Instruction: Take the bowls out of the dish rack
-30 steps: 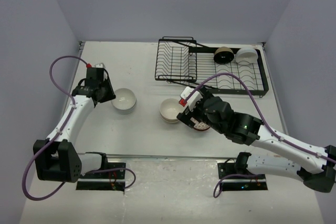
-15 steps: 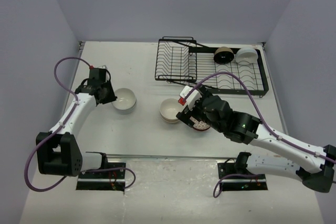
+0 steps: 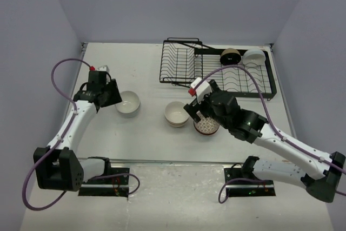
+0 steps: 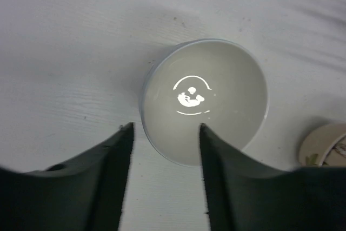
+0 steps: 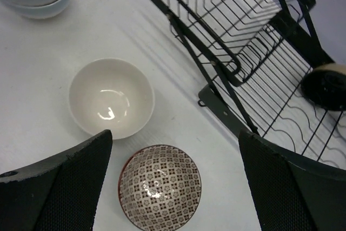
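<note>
Bench [image 3: 146, 74] with right tool [image 5: 174, 132], jaws wide apart, hanging above a red patterned bowl [image 5: 160, 179], left tool [image 4: 165, 128], jaws apart, above a white bowl [image 4: 205, 100], and dish rack [image 3: 181, 63] beyond the right tool holding two bowls [image 3: 231, 57].

This looked like a robotics lab bench: a bare white table [image 3: 146, 79] boxed in on three sides by plain pale walls [image 3: 178, 4], with the left arm [image 3: 73, 125] and right arm [image 3: 286, 147] bolted at its near edge and purple cables [image 3: 53, 75] looping loose.
</note>
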`<act>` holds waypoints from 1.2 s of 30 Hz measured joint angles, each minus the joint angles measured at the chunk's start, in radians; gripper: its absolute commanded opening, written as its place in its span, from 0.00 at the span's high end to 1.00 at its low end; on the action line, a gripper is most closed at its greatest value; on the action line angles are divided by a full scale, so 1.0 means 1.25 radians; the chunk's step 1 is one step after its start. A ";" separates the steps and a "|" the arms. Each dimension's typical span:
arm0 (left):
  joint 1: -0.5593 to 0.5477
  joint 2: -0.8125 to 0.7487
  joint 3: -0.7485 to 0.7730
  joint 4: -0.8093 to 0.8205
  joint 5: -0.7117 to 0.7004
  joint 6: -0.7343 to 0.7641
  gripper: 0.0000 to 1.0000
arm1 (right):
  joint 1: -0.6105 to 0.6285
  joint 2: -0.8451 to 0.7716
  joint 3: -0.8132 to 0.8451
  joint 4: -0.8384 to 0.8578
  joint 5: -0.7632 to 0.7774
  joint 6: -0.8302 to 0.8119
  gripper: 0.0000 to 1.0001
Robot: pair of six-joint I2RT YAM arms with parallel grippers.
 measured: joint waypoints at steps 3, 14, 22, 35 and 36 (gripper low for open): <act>-0.002 -0.086 0.014 -0.013 0.020 -0.002 0.00 | -0.142 0.041 0.008 0.023 -0.033 0.089 0.01; -0.052 -0.477 0.028 0.069 0.037 -0.008 0.00 | -0.819 0.281 0.050 0.205 -0.277 0.749 0.01; -0.165 -0.490 -0.070 0.041 -0.164 -0.003 0.00 | -1.001 0.469 0.017 0.474 -0.366 1.118 0.01; -0.210 -0.518 -0.072 0.030 -0.310 -0.005 0.00 | -1.032 0.793 0.154 0.773 -0.386 1.275 0.13; -0.210 -0.518 -0.072 0.030 -0.314 -0.005 0.00 | -1.032 0.811 0.168 0.795 -0.386 1.277 0.17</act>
